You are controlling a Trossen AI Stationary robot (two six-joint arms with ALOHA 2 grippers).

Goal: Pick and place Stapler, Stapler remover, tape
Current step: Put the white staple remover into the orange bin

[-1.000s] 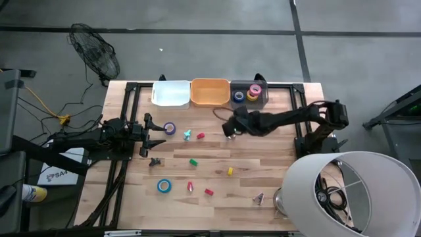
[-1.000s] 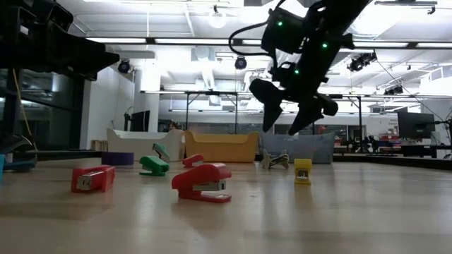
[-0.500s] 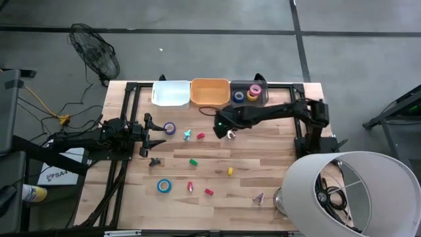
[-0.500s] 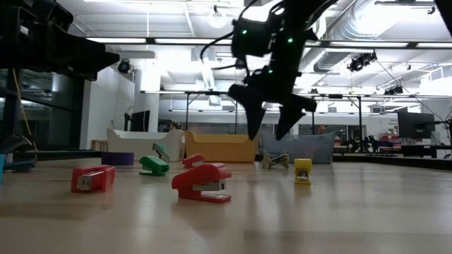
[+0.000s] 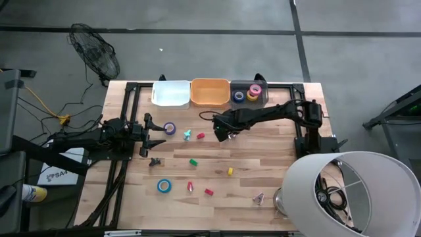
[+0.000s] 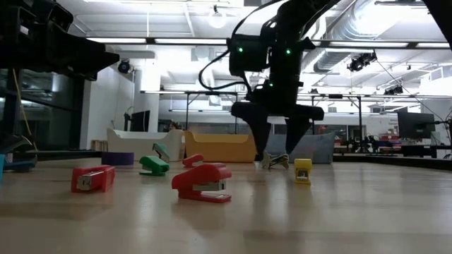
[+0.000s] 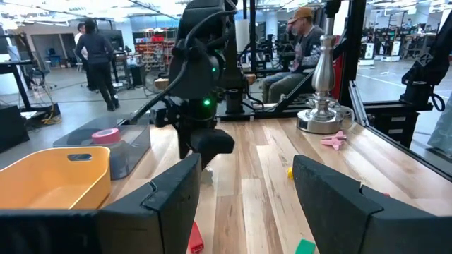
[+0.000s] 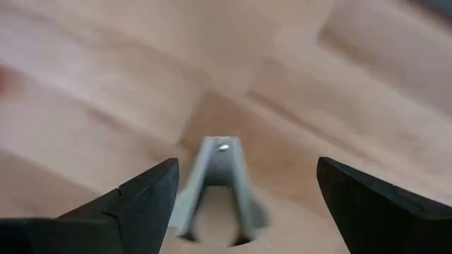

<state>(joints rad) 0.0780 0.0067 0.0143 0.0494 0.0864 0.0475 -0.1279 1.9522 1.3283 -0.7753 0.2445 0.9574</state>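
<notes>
Nearest the low camera, a red stapler point(image 6: 203, 182) and a smaller red stapler point(image 6: 92, 178) lie on the wooden surface point(image 5: 263, 171). Farther back sit a green stapler point(image 6: 154, 164) and a yellow stapler point(image 6: 302, 171). The right hand point(image 6: 277, 134) hangs directly over a silver staple remover point(image 8: 217, 185), fingers spread wide to either side of it, holding nothing. A blue tape point(image 5: 163, 186) and a purple tape point(image 5: 170, 128) rest on the surface's left part. The left hand point(image 5: 152, 134) waits at the left edge beside the purple tape, open and empty. At the far edge stand a white bin point(image 5: 170, 93), an orange bin point(image 5: 210, 92) and a clear bin point(image 5: 248, 94) containing tape rolls.
</notes>
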